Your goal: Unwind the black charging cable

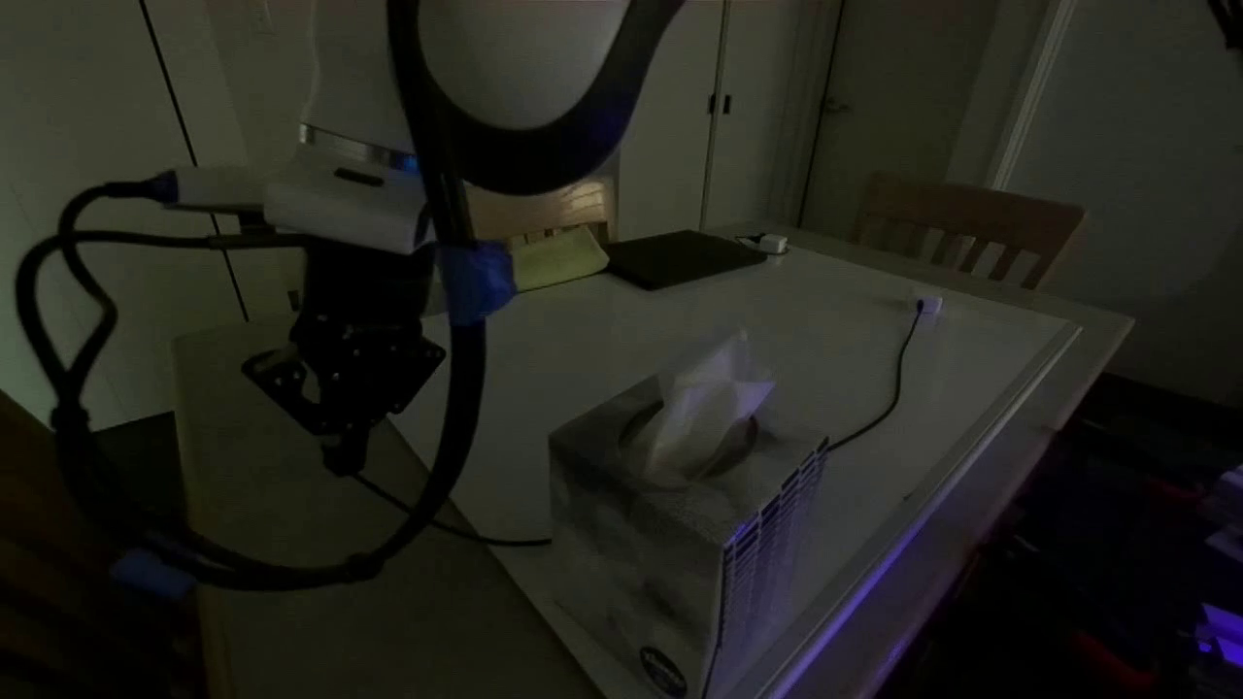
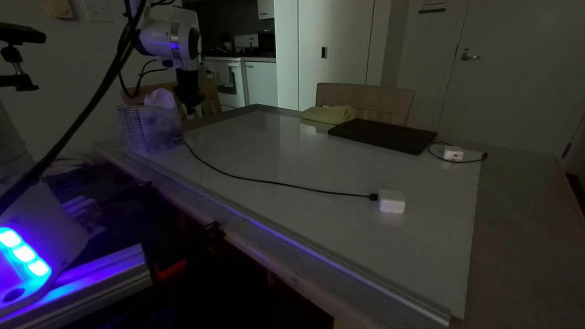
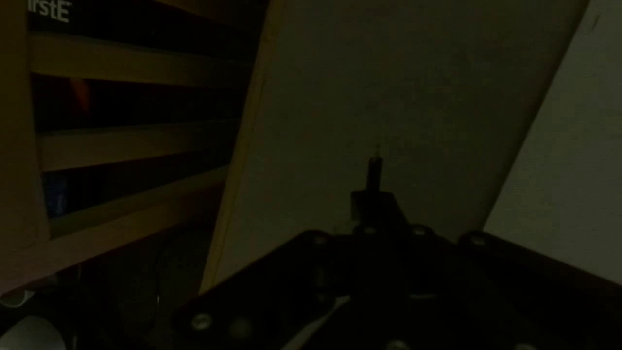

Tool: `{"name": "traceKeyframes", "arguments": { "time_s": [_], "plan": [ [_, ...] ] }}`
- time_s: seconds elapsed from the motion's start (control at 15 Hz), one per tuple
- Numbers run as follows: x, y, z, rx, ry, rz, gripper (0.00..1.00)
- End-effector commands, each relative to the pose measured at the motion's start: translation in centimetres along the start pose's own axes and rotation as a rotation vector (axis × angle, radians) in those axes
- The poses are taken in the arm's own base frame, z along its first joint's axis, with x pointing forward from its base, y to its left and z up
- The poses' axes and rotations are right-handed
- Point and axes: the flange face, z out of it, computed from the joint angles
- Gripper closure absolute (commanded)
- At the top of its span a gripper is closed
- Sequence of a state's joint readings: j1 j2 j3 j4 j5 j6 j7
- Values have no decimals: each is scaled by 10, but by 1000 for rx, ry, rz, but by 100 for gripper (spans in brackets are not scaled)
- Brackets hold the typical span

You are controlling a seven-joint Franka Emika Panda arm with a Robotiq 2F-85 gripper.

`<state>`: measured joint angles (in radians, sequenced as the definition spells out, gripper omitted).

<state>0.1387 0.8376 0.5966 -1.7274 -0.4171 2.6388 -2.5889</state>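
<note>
Tissue box (image 1: 641, 553), black cable (image 1: 899, 374) behind

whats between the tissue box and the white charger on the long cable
The black charging cable runs there across the white board, in both exterior views.

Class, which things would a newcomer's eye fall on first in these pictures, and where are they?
Probably the glowing blue-white lights, low at the left edge of an exterior view. Next, the grey patterned cardboard tissue box, large in an exterior view's foreground, with white paper tissue sticking up from its top. Then the thin black charging cable, running from a white boxy charger past that box to the black end effector.
</note>
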Motion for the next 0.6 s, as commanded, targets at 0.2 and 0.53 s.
{"name": "traceKeyframes", "arguments": {
  "time_s": [0.2, 0.53],
  "plan": [
    [-11, -19, 7, 20, 11, 12, 70],
    [-16, -30, -4, 44, -37, 142, 41]
  ]
}}
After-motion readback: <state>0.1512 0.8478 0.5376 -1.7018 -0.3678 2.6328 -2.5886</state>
